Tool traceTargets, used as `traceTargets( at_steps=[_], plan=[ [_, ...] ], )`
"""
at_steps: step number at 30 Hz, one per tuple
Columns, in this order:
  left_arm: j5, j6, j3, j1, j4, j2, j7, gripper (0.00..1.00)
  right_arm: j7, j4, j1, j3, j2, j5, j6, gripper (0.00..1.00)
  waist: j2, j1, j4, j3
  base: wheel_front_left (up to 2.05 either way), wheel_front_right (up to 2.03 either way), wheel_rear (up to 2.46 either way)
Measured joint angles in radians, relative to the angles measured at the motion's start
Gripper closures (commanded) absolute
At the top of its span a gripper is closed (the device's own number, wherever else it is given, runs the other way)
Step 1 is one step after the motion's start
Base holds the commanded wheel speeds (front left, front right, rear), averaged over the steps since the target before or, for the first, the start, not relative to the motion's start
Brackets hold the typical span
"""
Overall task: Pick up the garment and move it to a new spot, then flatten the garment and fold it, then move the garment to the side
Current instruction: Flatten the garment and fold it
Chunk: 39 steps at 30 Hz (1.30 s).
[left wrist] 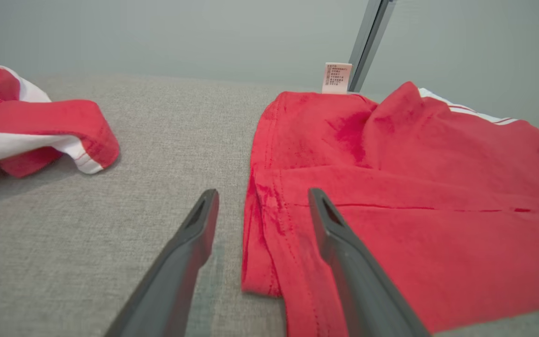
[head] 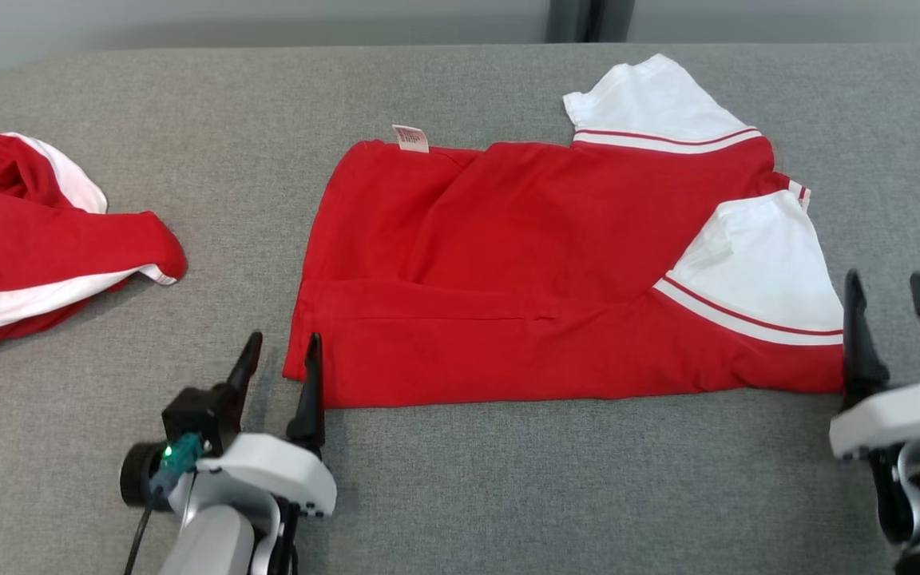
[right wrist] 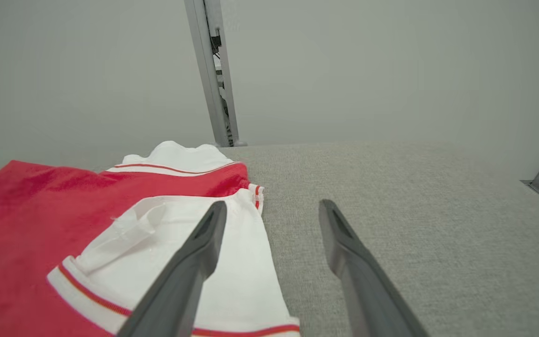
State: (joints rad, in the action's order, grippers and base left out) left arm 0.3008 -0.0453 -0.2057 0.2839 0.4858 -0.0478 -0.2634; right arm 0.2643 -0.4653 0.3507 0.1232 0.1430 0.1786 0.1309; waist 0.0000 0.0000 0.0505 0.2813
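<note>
The garment (head: 524, 263) is a red shirt with white sleeves, lying partly folded and flat in the middle of the grey table; its near edge is doubled over. A pale label (head: 410, 137) sticks out at its far left corner. My left gripper (head: 280, 355) stands open at the garment's near left corner (left wrist: 269, 243), one finger over the cloth, one over bare table, holding nothing. My right gripper (head: 887, 291) is open beside the near right white sleeve (right wrist: 180, 252), its left finger over the sleeve's edge, empty.
A second red and white garment (head: 29, 239) lies crumpled at the table's left edge, also seen in the left wrist view (left wrist: 31, 126). Bare grey table (head: 588, 479) runs along the front. A wall with a metal post (right wrist: 213, 70) stands behind.
</note>
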Motion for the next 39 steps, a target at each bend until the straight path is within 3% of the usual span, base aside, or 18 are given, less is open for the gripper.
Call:
traceTargets(
  at_steps=[8, 17, 18, 20, 21, 27, 38, 39],
  plan=[
    [0.003, -0.008, -0.018, -0.074, -0.014, 0.000, 0.000, 0.00, 0.000, -0.017, -0.145, -0.037, -0.015, 0.033, 0.000, 0.00, 0.0000, 0.0000, -0.009, -0.019, 0.00, 0.00, 0.00],
    [-0.002, -0.007, -0.022, -0.066, -0.006, -0.001, 0.000, 0.00, 0.000, -0.135, -0.110, -0.053, -0.017, 0.070, 0.000, 0.00, 0.0000, 0.0000, -0.005, -0.003, 0.00, 0.00, 0.00],
    [-0.001, -0.006, -0.023, -0.063, -0.003, 0.000, 0.000, 0.00, 0.000, -0.146, -0.100, -0.057, -0.017, 0.078, 0.000, 0.11, 0.0000, 0.0000, -0.004, -0.002, 0.00, 0.00, 0.00],
    [0.002, -0.004, -0.026, -0.057, 0.002, -0.001, 0.000, 0.00, 0.002, -0.167, -0.083, -0.073, -0.012, 0.087, 0.000, 0.94, 0.0000, 0.0000, -0.001, 0.000, 0.00, 0.00, 0.00],
    [0.005, -0.004, -0.026, -0.055, 0.004, 0.000, 0.000, 0.00, 0.002, -0.170, -0.078, -0.080, -0.010, 0.095, 0.000, 1.00, 0.0000, 0.0000, 0.001, 0.000, 0.00, 0.00, 0.00],
    [0.019, -0.002, -0.027, -0.055, 0.022, 0.000, 0.000, 0.00, 0.001, -0.158, -0.072, -0.101, -0.003, 0.127, 0.000, 1.00, 0.0000, 0.0000, 0.002, -0.001, 0.00, 0.00, 0.00],
    [0.048, 0.042, -0.043, -0.045, 0.055, -0.001, 0.000, 0.00, 0.000, -0.120, -0.072, -0.102, 0.008, 0.138, 0.000, 1.00, 0.0000, 0.0000, -0.019, 0.009, 0.00, 0.00, 0.00],
    [0.050, 0.045, -0.044, -0.041, 0.063, 0.000, -0.001, 0.60, 0.000, -0.116, -0.072, -0.102, 0.007, 0.138, 0.000, 1.00, 0.0000, 0.0000, -0.021, 0.011, 0.00, 0.00, 0.00]
  ],
)
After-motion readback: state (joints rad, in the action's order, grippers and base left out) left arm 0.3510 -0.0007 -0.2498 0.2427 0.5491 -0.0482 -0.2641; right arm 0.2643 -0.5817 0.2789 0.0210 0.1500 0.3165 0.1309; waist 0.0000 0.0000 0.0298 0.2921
